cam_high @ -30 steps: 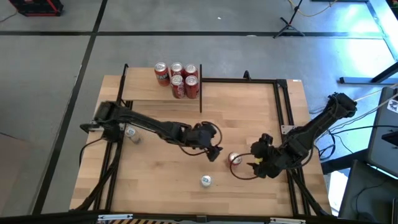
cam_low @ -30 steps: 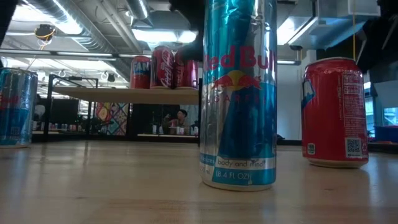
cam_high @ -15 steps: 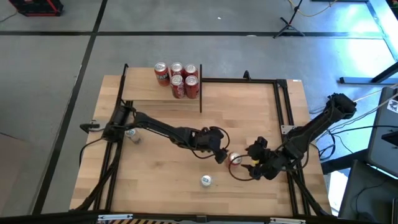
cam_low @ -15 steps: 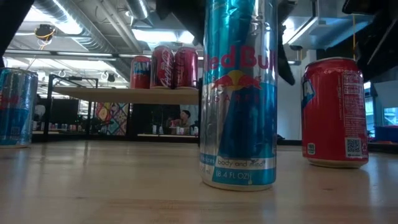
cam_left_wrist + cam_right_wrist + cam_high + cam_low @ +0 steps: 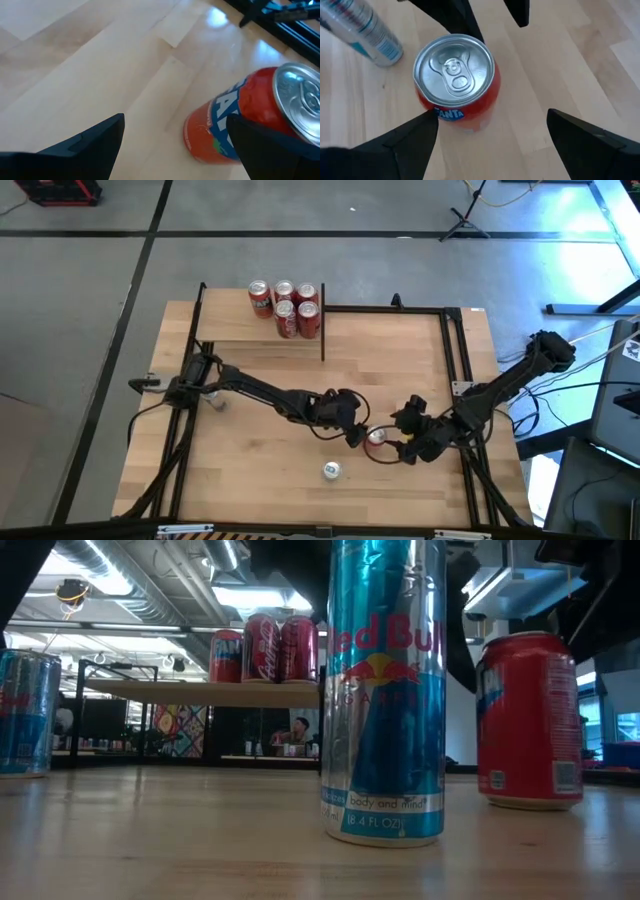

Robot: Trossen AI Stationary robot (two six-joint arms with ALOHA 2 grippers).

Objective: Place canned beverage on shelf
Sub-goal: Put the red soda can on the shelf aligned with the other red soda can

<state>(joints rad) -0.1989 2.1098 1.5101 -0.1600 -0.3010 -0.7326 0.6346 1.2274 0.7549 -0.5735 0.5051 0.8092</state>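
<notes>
The right gripper (image 5: 402, 442) hangs wide open and empty over the red Fanta can (image 5: 377, 438), which stands upright on the tabletop (image 5: 250, 470) right of centre. In the right wrist view the can (image 5: 456, 80) sits past the tips of the two dark fingers (image 5: 405, 145), close to one of them, the other well clear; the lid faces the camera, so the can's long axis runs straight up but the jaws do not yet straddle it. From this gripper, in the high view, the can lies at about nine o'clock, just beside it.

The left gripper (image 5: 352, 430), equally spread and holding nothing, sits on the can's other side, the can at roughly four o'clock from it. In the left wrist view the can (image 5: 250, 117) stands off toward one finger (image 5: 270, 150), not centred in the gap. By that, the right arm looks better lined up for a grasp, though both are about equally near.

A tall blue-and-silver can (image 5: 331, 470) stands at seven o'clock from the red one, closer to the table's front edge; another like it (image 5: 210, 394) stands by the left arm's base.

Farthest off, at eleven o'clock from the red can, the shelf (image 5: 235, 325) occupies the far-left corner, five red cans (image 5: 287, 307) already grouped on it. The carry would run diagonally across the table.
</notes>
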